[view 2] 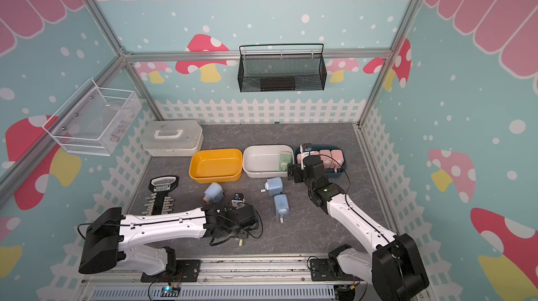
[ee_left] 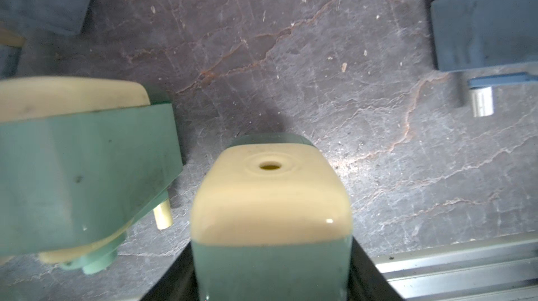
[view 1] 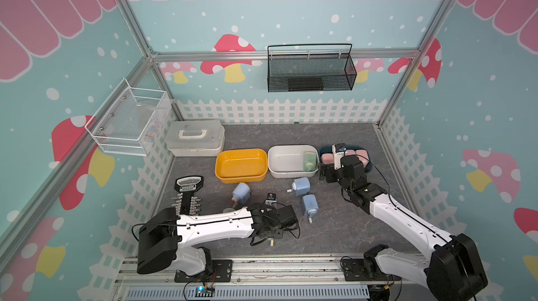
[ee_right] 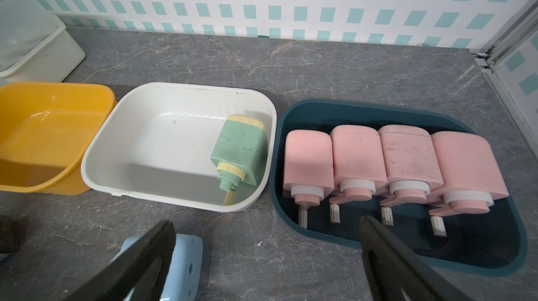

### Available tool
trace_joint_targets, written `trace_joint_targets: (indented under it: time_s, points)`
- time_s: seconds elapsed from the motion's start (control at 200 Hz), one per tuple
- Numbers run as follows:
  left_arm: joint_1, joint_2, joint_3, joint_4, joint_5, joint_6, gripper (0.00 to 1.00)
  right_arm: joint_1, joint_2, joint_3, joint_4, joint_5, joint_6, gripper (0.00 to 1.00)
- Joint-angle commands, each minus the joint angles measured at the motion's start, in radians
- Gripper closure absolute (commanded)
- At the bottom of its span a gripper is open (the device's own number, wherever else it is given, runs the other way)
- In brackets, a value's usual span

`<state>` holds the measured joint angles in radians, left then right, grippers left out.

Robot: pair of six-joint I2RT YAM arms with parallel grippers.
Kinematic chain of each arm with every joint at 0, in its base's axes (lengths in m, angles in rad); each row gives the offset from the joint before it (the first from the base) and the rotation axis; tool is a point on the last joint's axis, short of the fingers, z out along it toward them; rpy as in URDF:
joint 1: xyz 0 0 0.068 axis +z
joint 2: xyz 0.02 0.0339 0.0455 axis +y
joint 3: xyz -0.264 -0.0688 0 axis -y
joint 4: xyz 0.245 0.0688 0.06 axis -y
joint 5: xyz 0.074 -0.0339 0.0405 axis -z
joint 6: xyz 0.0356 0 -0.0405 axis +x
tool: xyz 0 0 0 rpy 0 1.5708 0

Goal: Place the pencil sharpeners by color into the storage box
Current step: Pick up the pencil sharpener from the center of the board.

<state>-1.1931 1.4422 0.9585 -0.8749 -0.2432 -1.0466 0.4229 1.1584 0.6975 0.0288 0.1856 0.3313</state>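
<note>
My left gripper (view 1: 269, 228) is shut on a green pencil sharpener (ee_left: 270, 197) with a cream cap; the black jaws press both its sides, low over the table. A second green sharpener (ee_left: 84, 174) lies just beside it. Three blue sharpeners (view 1: 241, 193) (view 1: 301, 186) (view 1: 309, 205) lie on the table. The white bin (ee_right: 186, 87) holds one green sharpener (ee_right: 241, 151). Several pink sharpeners (ee_right: 358, 154) fill the dark blue tray (ee_right: 349, 104). The yellow bin (ee_right: 58, 87) holds nothing. My right gripper (ee_right: 266, 222) hangs open and empty before the white bin and blue tray.
A black-and-white bar tool with side pegs (view 1: 187, 197) lies at the left. A white lidded case (view 1: 195, 138) stands at the back left. Wire baskets (view 1: 311, 69) (view 1: 128, 119) hang on the walls. An aluminium rail (view 1: 291, 267) runs along the front edge.
</note>
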Motion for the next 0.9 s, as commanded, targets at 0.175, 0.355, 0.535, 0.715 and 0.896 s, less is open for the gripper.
trace_joint_targets:
  time_s: [0.175, 0.355, 0.535, 0.715, 0.896]
  points:
    - [0.089, -0.039, 0.054, -0.007, -0.004, 0.122, 1.0, -0.022, -0.044, -0.064, 0.045, -0.085, -0.054, 0.01]
    - [0.119, -0.031, 0.101, -0.009, -0.005, 0.16, 1.0, -0.022, -0.051, -0.052, -0.017, -0.173, -0.11, 0.01]
    - [0.142, 0.027, 0.284, -0.022, -0.136, 0.258, 1.0, -0.022, -0.029, -0.056, -0.028, -0.241, -0.105, 0.02]
    - [0.201, 0.107, 0.429, -0.022, -0.21, 0.362, 1.0, -0.022, -0.021, -0.08, -0.016, -0.255, -0.065, 0.01]
    - [0.251, 0.18, 0.53, -0.009, -0.256, 0.41, 1.0, -0.022, -0.052, -0.138, 0.048, -0.289, 0.002, 0.01]
